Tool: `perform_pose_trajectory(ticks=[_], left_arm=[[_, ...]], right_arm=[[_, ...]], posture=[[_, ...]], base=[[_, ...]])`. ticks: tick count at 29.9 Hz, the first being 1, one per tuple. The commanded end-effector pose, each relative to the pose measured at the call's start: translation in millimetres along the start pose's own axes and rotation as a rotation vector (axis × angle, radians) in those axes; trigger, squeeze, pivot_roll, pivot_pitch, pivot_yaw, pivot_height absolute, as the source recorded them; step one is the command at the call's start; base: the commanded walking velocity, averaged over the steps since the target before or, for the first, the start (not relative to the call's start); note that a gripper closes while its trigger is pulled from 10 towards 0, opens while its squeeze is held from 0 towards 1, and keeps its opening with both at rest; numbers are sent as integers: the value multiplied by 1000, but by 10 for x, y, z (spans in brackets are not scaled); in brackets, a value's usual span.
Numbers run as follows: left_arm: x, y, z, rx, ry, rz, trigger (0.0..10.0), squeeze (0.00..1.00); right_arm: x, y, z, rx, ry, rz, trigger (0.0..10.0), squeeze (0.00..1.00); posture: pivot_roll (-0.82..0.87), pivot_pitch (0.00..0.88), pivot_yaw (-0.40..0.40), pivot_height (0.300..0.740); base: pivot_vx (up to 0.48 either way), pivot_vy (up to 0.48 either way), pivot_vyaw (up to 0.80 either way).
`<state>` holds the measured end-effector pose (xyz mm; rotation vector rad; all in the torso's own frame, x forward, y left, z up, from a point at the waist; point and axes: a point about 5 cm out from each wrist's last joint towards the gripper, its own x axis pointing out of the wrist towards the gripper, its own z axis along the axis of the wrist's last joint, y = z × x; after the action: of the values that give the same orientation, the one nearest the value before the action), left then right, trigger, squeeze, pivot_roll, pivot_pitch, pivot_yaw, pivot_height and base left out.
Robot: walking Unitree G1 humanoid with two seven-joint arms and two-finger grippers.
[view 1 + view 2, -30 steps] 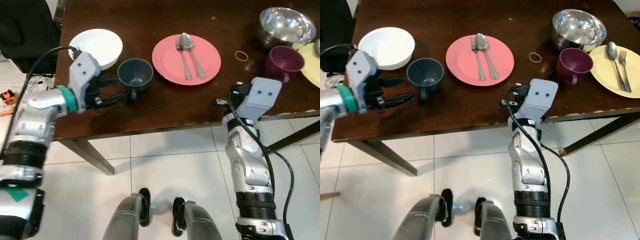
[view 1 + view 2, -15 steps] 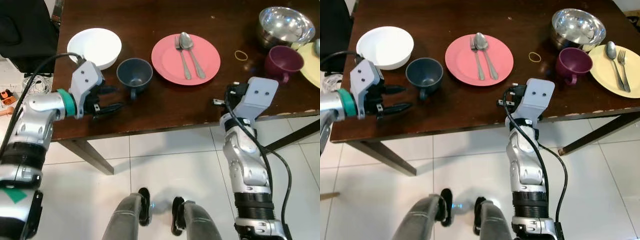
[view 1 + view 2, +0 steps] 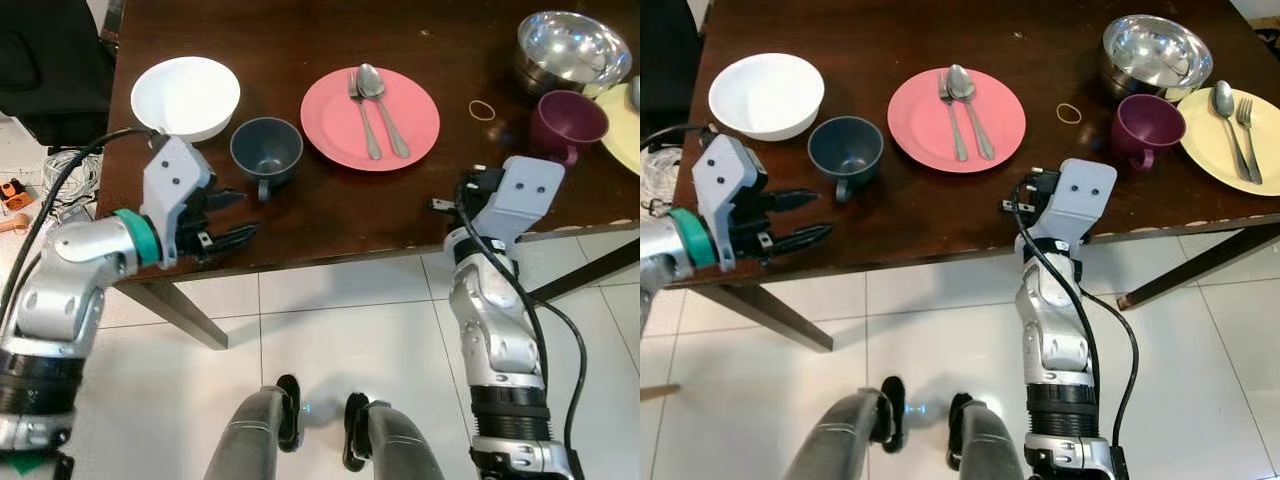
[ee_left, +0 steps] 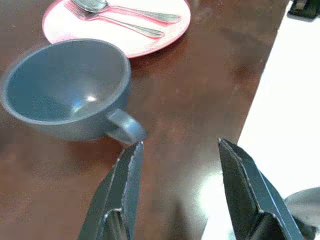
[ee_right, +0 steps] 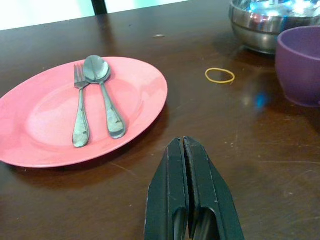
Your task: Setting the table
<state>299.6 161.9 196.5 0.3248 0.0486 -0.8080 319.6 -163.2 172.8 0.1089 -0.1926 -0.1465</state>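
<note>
**Table setting: blue cup standing free, both grippers empty**

Dark wooden table (image 3: 300, 215) is carrying two place settings. Blue-grey cup (image 3: 266, 150) is sitting upright near the front edge, between the white bowl (image 3: 186, 96) and the pink plate (image 3: 370, 104), handle pointing toward the robot. A fork (image 3: 364, 113) and a spoon (image 3: 382, 92) are lying side by side on the pink plate.

Left gripper (image 3: 232, 216) is hovering at the table's front edge, just short of the cup's handle, not touching it. Its two black fingers (image 4: 122, 192) are standing spread apart with nothing between them; in the left wrist view the cup (image 4: 67, 87) is lying ahead of the fingertips.

Right gripper (image 5: 189, 192) is resting low over the table in front of the pink plate (image 5: 75, 110), fingers pressed together and holding nothing.

Farther to the robot's right, a purple mug (image 3: 1143, 124) is standing just in front of a steel bowl (image 3: 1155, 55). A yellow rubber band (image 3: 1070, 113) is lying flat on the wood between the pink plate and the purple mug. A yellow plate (image 3: 1232, 125) with its own spoon and fork is sitting beside the mug at the table's right end.
</note>
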Motion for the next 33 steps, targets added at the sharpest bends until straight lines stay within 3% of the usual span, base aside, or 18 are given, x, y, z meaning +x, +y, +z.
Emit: perform_pose_trajectory(ticks=[1, 4, 5, 7, 8, 10, 13, 17, 19, 26, 27, 30, 33], left_arm=[[28, -62, -89, 6, 56, 52, 10000, 0], [169, -151, -183, -8, 92, 213, 10000, 0], [169, -151, -183, -8, 92, 213, 10000, 0], [239, -217, -201, -28, 120, 372, 10000, 0], [239, -217, -201, -28, 120, 372, 10000, 0], [264, -248, -172, -34, 112, 487, 10000, 0], [283, -263, -166, -40, 103, 527, 10000, 0], [372, -337, -244, -113, 100, 532, 10000, 0], [442, -308, -289, -165, 93, 566, 10000, 0], [558, -268, -294, -211, 66, 622, 10000, 0], [606, -231, -267, -232, 24, 625, 10000, 0], [622, -221, -260, -236, 12, 625, 10000, 0], [712, -250, -251, -203, -12, 551, 10000, 0]], right_arm=[[-16, 5, -39, 8, 8, -3, 10000, 0], [-21, 12, -55, 9, 12, 0, 10000, 0], [-21, 12, -55, 9, 12, 0, 10000, 0], [-27, 20, -65, 9, 15, 4, 10000, 0], [-27, 20, -65, 9, 15, 4, 10000, 0], [-27, 25, -70, 10, 16, 8, 10000, 0], [-25, 29, -73, 9, 17, 10, 10000, 0], [-13, 49, -79, 5, 18, 20, 10000, 0], [-4, 55, -70, 6, 14, 23, 10000, 0], [2, 54, -67, 5, 11, 26, 10000, 0], [9, 52, -63, 6, 10, 27, 10000, 0], [12, 51, -62, 6, 10, 27, 10000, 0], [20, 65, -57, 5, 9, 33, 10000, 0]], posture=[[152, 196, 89, 740], [153, 188, 90, 740], [153, 188, 90, 740], [149, 181, 86, 740], [149, 181, 86, 740], [148, 176, 83, 740], [148, 176, 83, 740], [144, 169, 75, 740], [140, 162, 73, 740], [137, 160, 72, 740], [133, 160, 63, 740], [133, 160, 63, 740], [128, 162, 55, 740]], base=[[0, 0, 0], [0, 0, 0], [0, 0, 0], [0, 0, 0], [0, 0, 0], [0, 0, 0], [0, 0, 0], [0, 0, 0], [0, 0, 0], [0, 0, 0], [0, 0, 0], [0, 0, 0], [0, 0, 0]])
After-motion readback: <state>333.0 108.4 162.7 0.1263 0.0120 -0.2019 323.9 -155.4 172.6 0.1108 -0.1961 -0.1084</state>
